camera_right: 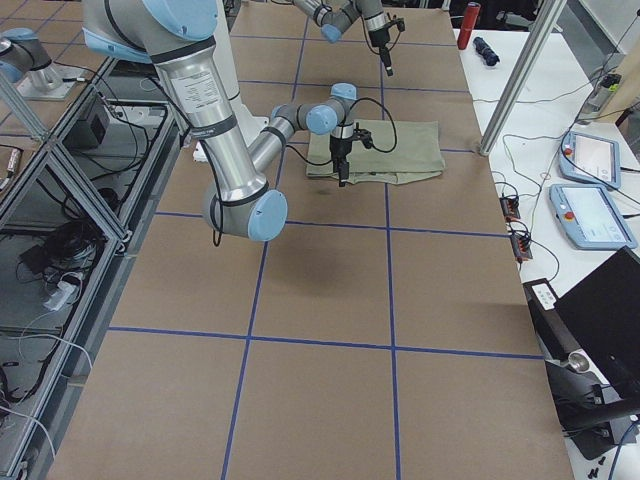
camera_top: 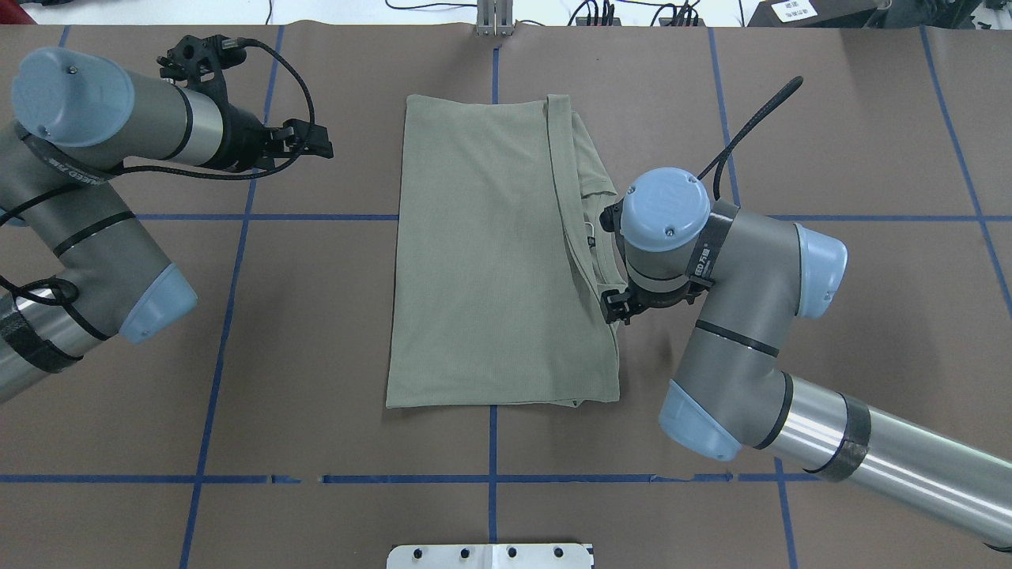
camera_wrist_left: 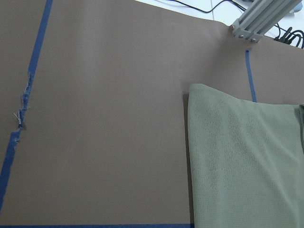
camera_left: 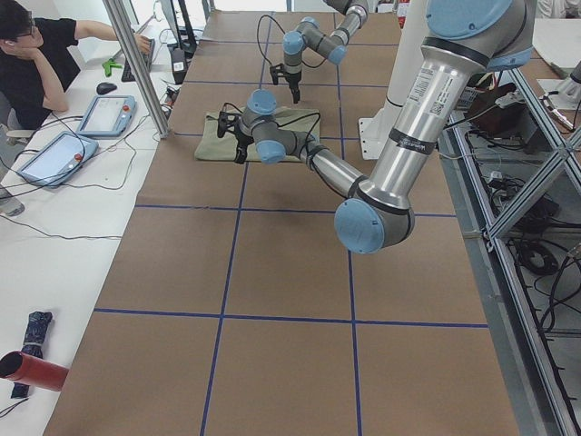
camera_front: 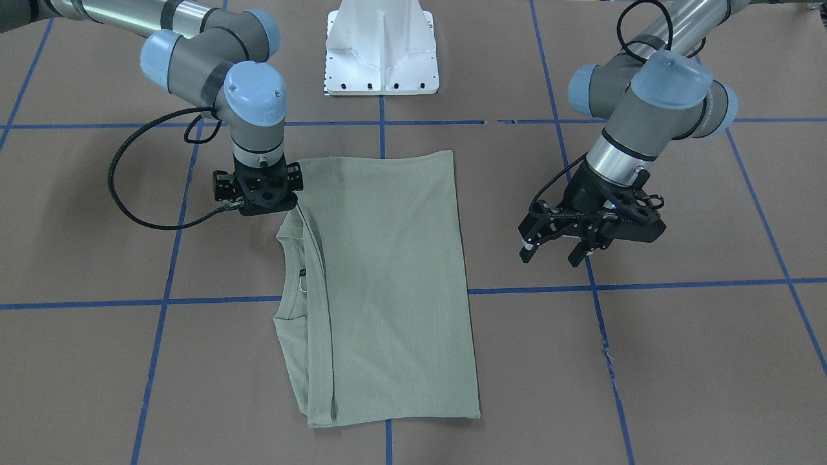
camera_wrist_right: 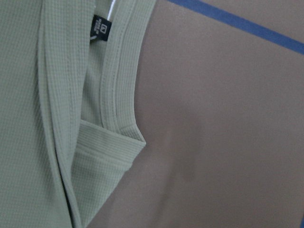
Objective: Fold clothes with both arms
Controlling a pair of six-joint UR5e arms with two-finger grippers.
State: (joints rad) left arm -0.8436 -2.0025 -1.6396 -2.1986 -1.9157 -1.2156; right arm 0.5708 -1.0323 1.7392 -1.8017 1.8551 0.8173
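Shows the shirt (camera_front: 387,278) folded lengthwise, flat on the table (camera_front: 678,361). Points the right gripper (camera_front: 261,194) down at the shirt's collar edge, fingers open. Hangs the left gripper (camera_front: 552,254) well off the shirt's opposite long edge, fingers spread, empty.

Sage-green ribbed shirt (camera_front: 394,271), black neck label (camera_wrist_right: 100,27), brown table (camera_front: 678,361), blue tape grid (camera_front: 646,285), white pedestal (camera_front: 381,51)

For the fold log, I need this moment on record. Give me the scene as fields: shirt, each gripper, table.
shirt: folded into a long rectangle, lying flat, collar showing along one long edge
left gripper: open, beside the shirt, not touching it
right gripper: pointing down at the collar-side edge; jaws open
table: brown paper with a blue tape grid
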